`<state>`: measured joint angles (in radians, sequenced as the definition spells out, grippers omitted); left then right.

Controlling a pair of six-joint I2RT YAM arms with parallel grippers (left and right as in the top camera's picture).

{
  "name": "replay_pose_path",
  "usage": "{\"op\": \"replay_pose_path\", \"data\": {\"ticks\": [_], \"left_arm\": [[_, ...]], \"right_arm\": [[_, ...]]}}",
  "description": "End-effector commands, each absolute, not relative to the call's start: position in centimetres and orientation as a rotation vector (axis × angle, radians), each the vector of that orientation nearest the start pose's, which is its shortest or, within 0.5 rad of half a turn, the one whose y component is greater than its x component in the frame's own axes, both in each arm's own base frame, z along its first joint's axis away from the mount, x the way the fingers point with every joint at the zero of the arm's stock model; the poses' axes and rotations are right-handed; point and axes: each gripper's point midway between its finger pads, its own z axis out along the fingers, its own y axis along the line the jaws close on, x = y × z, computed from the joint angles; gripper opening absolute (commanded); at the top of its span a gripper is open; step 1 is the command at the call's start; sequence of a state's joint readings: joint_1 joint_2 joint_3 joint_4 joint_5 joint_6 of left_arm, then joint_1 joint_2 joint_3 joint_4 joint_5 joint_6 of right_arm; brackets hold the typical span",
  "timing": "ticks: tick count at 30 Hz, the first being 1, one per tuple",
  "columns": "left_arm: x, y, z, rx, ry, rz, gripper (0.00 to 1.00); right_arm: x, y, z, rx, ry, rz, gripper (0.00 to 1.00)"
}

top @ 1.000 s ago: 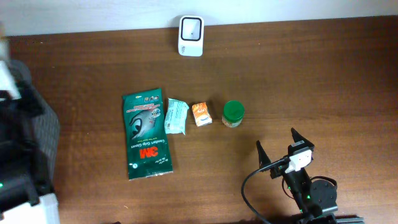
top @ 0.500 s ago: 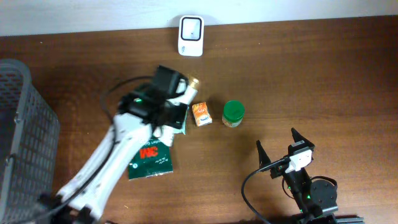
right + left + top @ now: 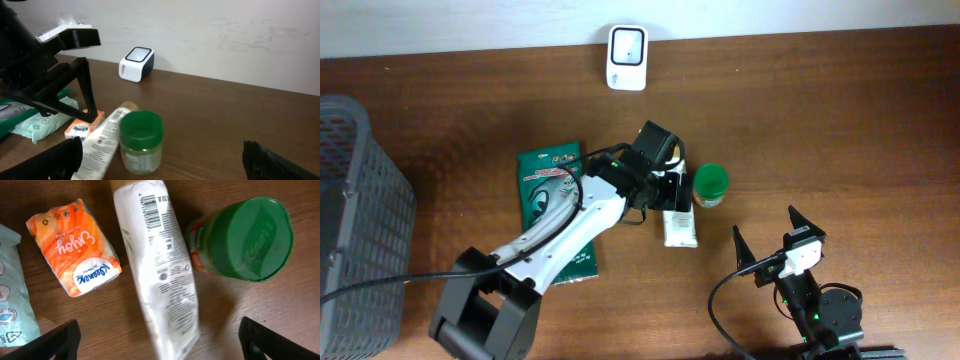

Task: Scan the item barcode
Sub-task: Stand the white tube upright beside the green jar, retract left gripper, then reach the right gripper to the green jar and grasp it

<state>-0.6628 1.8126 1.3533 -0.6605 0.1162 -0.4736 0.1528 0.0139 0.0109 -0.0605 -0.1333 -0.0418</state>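
Hovering over the counter with the left gripper (image 3: 160, 342) spread wide, gripping nothing. Straight beneath it, a white tube (image 3: 160, 275) lying flat, barcode (image 3: 150, 202) face-up at the far end; an orange tissue pack (image 3: 75, 255) towards one finger, a green-lidded jar (image 3: 245, 240) towards the other. Probably the put-down step. Next: lift away from the tube without nudging the jar, then withdraw to the left. Parked well aside with the right gripper (image 3: 764, 228) equally wide, empty.

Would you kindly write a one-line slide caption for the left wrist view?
Open left gripper over a white tube, barcode up, between an orange tissue pack and a green-lidded jar.
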Motion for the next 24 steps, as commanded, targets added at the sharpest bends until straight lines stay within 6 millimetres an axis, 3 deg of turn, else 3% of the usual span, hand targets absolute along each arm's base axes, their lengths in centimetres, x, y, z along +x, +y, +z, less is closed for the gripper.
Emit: {"op": "replay_pose_path", "data": {"ticks": [1,3,4,5,8,10,13,16,19,22,24], "left_arm": [[34.1,-28.6,11.1,0.274,2.735,-0.526,0.99],[35.5,-27.0,13.2,0.218,2.717,-0.522,0.99],[36.4,-25.7,15.0,0.229,2.695,-0.541,1.0],[37.7,-23.2,18.4,0.261,2.654,-0.605,0.99],[39.1,-19.7,21.9,0.315,2.597,-0.683,0.99],[40.3,-14.5,23.6,0.319,2.561,-0.691,0.99],[41.0,-7.9,23.4,0.264,2.564,-0.628,1.0],[40.4,-3.3,22.8,0.252,2.587,-0.563,0.99],[39.7,-0.5,22.3,0.26,2.605,-0.509,0.99],[39.5,3.1,21.5,0.23,2.653,-0.325,1.0],[39.6,3.7,21.4,0.215,2.656,-0.301,1.0]], "right_arm": [[23.8,6.0,15.9,-0.267,1.619,0.196,0.98],[23.8,6.0,15.9,-0.267,1.619,0.197,0.98],[23.8,6.0,15.9,-0.267,1.619,0.197,0.98],[23.8,6.0,15.9,-0.267,1.619,0.197,0.98],[23.8,6.0,15.9,-0.267,1.619,0.196,0.99],[23.8,6.0,15.9,-0.266,1.618,0.196,0.98],[23.8,6.0,15.9,-0.267,1.619,0.197,0.99],[23.8,6.2,15.9,-0.272,1.619,0.202,0.98],[23.6,6.8,15.9,-0.3,1.612,0.232,0.98],[23.2,7.6,16.2,-0.289,1.624,0.324,0.98],[22.7,8.0,17.5,-0.275,1.622,0.383,0.98]]}}
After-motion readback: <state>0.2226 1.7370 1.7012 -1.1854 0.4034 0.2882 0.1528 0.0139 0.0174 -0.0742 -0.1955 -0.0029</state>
